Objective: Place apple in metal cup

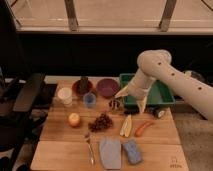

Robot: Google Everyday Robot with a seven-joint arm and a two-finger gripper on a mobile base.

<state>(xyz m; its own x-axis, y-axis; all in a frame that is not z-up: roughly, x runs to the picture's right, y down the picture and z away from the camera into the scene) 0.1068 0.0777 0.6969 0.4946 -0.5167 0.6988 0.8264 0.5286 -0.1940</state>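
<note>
Reach step: apple not yet grasped.
The apple sits at the left of the desk, with the metal cup behind and to its right. The gripper hovers just right of the cup, fingers spread and empty. Next it likely needs to cross left and descend onto the apple.

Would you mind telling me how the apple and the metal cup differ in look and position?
The apple is yellow-orange and round; the metal cup is silver-grey with dark reflections. The apple sits by the grapes; the metal cup stands further back, beside the green tray. The gripper hangs close to the metal cup, far from the apple. Both are small and similar in size.
</note>
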